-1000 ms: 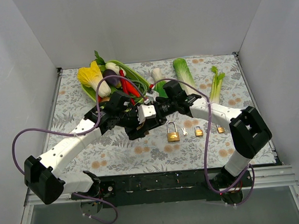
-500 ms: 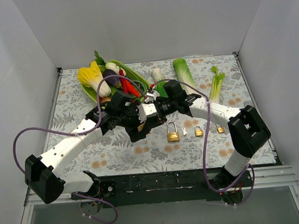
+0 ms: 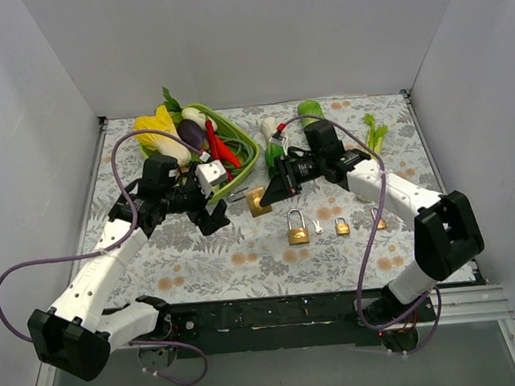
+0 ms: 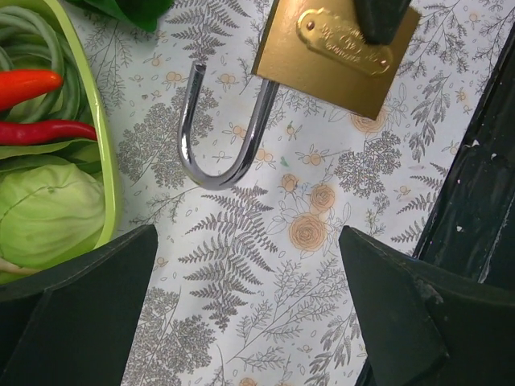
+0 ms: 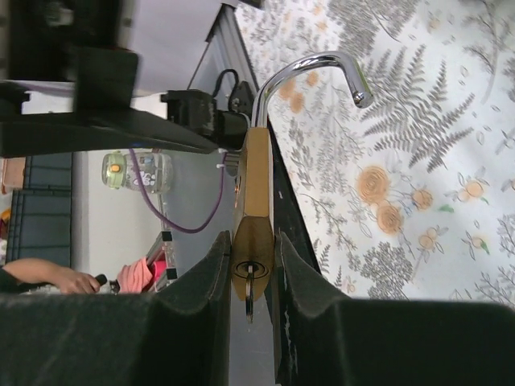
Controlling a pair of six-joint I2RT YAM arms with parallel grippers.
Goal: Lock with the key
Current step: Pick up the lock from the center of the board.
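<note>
Overhead view of a floral-patterned table (image 3: 245, 264) with two robot arms reaching in from the bottom edge. Near the middle of the frame, just right of a green basket (image 3: 248, 158) of vegetables, the right gripper (image 3: 268, 194) clamps a brass padlock (image 4: 334, 56) by its body, well above the cloth. In the right wrist view, its dark fingers (image 5: 193, 281) squeeze the lock from both sides, and a key (image 5: 249, 301) appears to sit in the keyhole at the lock's base. The steel shackle (image 4: 189, 121) is swung open, its free end clear of the body. The left gripper (image 4: 248, 241) is spread wide and holds nothing, a little left of the lock. The lock therefore seems gripped and keyed, while closing the shackle and turning the key remain. Three more padlocks (image 3: 298, 234) and a loose key (image 3: 317, 227) lie at centre right. The held lock bears raised lettering, too small to read.
</note>
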